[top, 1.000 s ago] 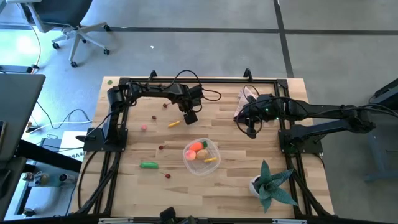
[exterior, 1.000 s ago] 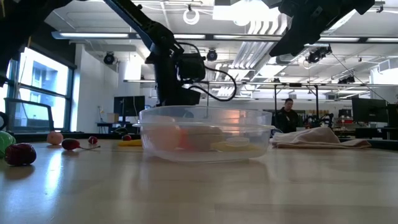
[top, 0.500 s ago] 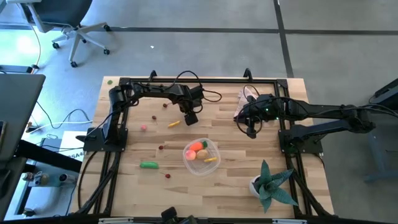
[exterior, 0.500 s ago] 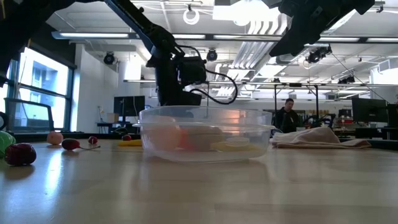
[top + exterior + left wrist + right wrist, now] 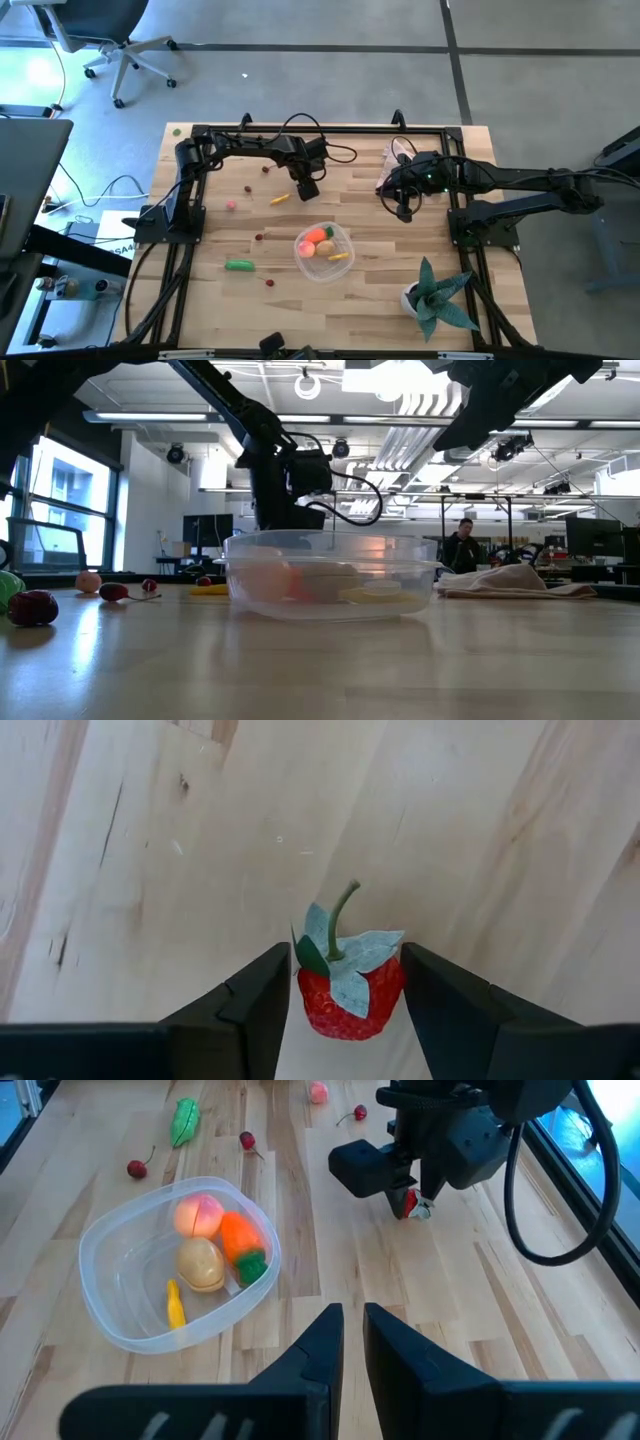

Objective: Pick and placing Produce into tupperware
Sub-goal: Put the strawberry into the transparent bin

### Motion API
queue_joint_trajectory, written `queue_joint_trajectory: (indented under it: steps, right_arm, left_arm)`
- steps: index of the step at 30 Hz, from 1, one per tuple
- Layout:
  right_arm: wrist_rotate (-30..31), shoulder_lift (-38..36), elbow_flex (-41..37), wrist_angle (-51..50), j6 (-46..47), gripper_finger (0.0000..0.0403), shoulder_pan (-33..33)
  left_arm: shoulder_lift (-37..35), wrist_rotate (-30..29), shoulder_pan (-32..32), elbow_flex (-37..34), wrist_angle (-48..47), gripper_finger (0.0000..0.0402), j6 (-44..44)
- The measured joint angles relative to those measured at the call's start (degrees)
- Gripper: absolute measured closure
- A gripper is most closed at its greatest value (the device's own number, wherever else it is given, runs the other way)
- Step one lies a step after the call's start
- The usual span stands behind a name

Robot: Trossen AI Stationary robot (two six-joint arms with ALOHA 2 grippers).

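Note:
A red toy strawberry [image 5: 350, 1000] with a green stalk and leaves lies on the wooden table, far of the middle. My left gripper [image 5: 345, 970] points down over it and is closing on it; the high view shows the gripper [image 5: 303, 190] there. The clear tupperware [image 5: 323, 251] stands near the table's middle with a carrot [image 5: 240, 1237], a tan ball [image 5: 201, 1263], a pink ball [image 5: 198, 1211] and a yellow stick [image 5: 175, 1304] inside. My right gripper [image 5: 402, 212] hangs shut above the table's right part, holding nothing. My left gripper has the strawberry between its two fingers, one finger [image 5: 262, 995] on each of its red sides [image 5: 312, 1005]. The fingers come from above, pointing down. The strawberry lies on the table with its stalk [image 5: 342, 915] sticking out beyond the fingertips.
Loose on the table's left half lie a green pod [image 5: 239, 265], a yellow stick [image 5: 279, 199], a small pink ball [image 5: 231, 205] and several red berries [image 5: 258, 238]. A pink cloth [image 5: 395, 160] lies at the far right, a potted plant [image 5: 435, 295] at the near right.

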Motion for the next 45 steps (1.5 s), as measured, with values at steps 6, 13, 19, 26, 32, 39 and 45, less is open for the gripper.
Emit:
queue_joint_trajectory:
  steps: [6, 13, 19, 26, 32, 39, 45]
  right_arm:
    - [0.02, -0.01, 0.00, 0.00, 0.00, 0.0371, 0.02]
    - [0.00, -0.01, 0.00, 0.00, 0.00, 0.0371, 0.02]
    - [0.01, -0.01, 0.00, 0.02, 0.00, 0.0371, 0.02]
    - [0.02, -0.01, 0.00, 0.00, 0.00, 0.0371, 0.02]
    - [0.02, 0.01, 0.00, 0.00, 0.00, 0.0371, 0.02]
    - [0.02, 0.01, 0.00, 0.03, -0.02, 0.0371, 0.02]
    - [0.01, 0.01, 0.00, 0.00, 0.00, 0.0371, 0.02]
  left_arm:
    - [0.00, -0.01, 0.00, 0.00, -0.49, 0.0237, -0.04]
    - [-0.02, -0.01, 0.00, 0.00, -0.51, 0.0252, -0.20]
    - [-0.02, -0.51, 0.00, 0.00, -0.51, 0.0252, -0.20]
    - [-0.02, -0.69, 0.00, 0.00, -0.51, 0.0252, -0.13]
    - [-0.50, -0.01, 0.00, -0.02, -1.37, 0.0252, 0.58]
    - [-4.90, 0.16, -0.55, 0.00, -2.68, 0.0252, 1.60]
    - [-10.56, -0.55, -3.61, 0.00, -4.23, 0.0252, 4.11]
